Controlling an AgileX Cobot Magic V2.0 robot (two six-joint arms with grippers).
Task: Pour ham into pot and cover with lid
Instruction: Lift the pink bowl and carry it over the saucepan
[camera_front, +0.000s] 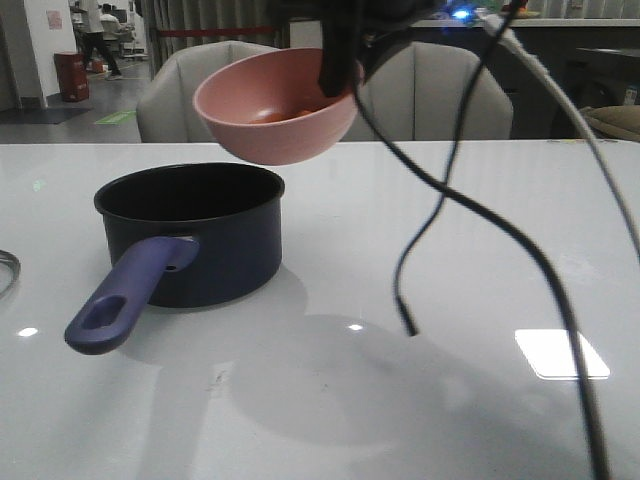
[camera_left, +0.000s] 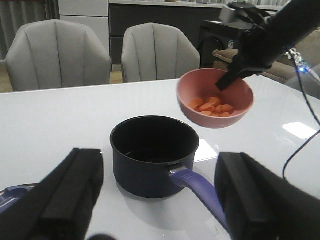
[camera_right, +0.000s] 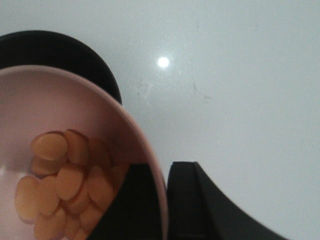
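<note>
The dark navy pot (camera_front: 190, 235) stands on the white table, its purple-blue handle (camera_front: 125, 300) pointing to the near left; its black inside looks empty (camera_left: 154, 145). A pink bowl (camera_front: 275, 110) hangs in the air above and just right of the pot, slightly tilted. My right gripper (camera_front: 340, 82) is shut on the bowl's rim (camera_right: 162, 172), one finger inside and one outside. Pale-orange ham pieces (camera_right: 65, 185) lie in the bowl's bottom (camera_left: 212, 106). My left gripper (camera_left: 160, 159) is open, held back from the pot, holding nothing. A steel rim, seemingly the lid (camera_front: 6, 268), shows at the far left edge.
Two grey chairs (camera_left: 155, 50) stand behind the table's far edge. A black cable (camera_front: 405, 300) dangles from the right arm down to the table, right of the pot. More cables run down the right side (camera_front: 590, 400).
</note>
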